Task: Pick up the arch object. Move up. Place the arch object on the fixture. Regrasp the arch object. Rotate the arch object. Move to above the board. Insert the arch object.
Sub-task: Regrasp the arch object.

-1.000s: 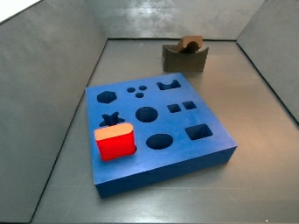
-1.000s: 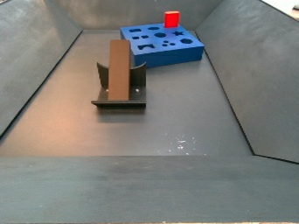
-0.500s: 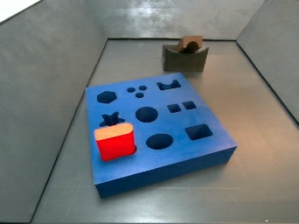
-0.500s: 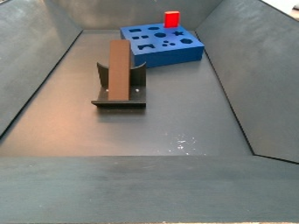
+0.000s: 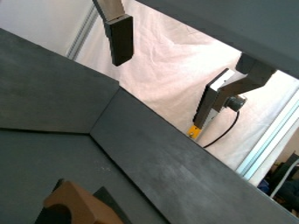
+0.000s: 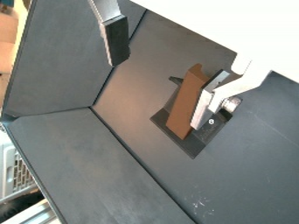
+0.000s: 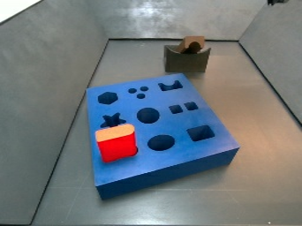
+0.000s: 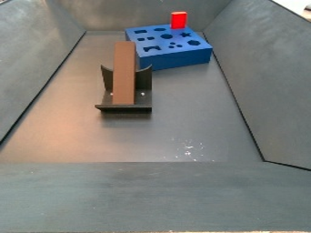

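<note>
**Arch object parked on the fixture**

End effector (image 6: 170, 63) hangs up high with fingers spread, nothing in it. Arch object (image 8: 123, 72) leans in the fixture (image 8: 124, 102), near the floor's middle. Board (image 8: 172, 47) sits toward the far wall, carrying a red cube (image 8: 179, 19).

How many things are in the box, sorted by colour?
Blue: 1, the big square blue board with holes
Brown: 1, the long wooden arch bar
Dark grey: 1, the fixture block
Red: 1, the cube
Total: 4
The claw hangs above, open, empty.
</note>
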